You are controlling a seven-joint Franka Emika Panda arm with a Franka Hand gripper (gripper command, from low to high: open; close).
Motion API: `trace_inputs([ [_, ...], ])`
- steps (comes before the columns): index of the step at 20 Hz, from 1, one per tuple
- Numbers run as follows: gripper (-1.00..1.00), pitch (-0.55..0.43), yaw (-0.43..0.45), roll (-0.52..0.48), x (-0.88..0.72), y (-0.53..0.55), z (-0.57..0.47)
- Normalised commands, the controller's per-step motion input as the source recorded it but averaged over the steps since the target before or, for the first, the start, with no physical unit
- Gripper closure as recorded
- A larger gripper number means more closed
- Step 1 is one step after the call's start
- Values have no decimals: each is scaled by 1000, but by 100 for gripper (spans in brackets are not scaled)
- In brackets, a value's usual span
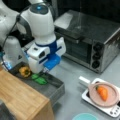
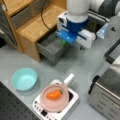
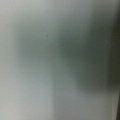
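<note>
My gripper hangs low over an open grey drawer, its fingers reaching down beside a green vegetable lying inside. A yellow-orange pepper sits in the same drawer, further to a front view's left. In a front view from the opposite side, the blue and white hand covers the fingers, and only a bit of the green vegetable shows under it, above the drawer. The wrist view holds nothing but a grey surface.
An orange carrot lies in a pink pan on a white cooker. A toaster oven, a teal bowl and a wooden cabinet stand around.
</note>
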Motion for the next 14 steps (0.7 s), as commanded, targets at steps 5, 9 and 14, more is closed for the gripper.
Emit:
trace_inputs([
  [5, -100, -19, -132, 59, 93, 210, -5],
  [9, -100, -21, -145, 64, 96, 217, -8],
  [14, -100, -21, -147, 59, 98, 210, -8],
])
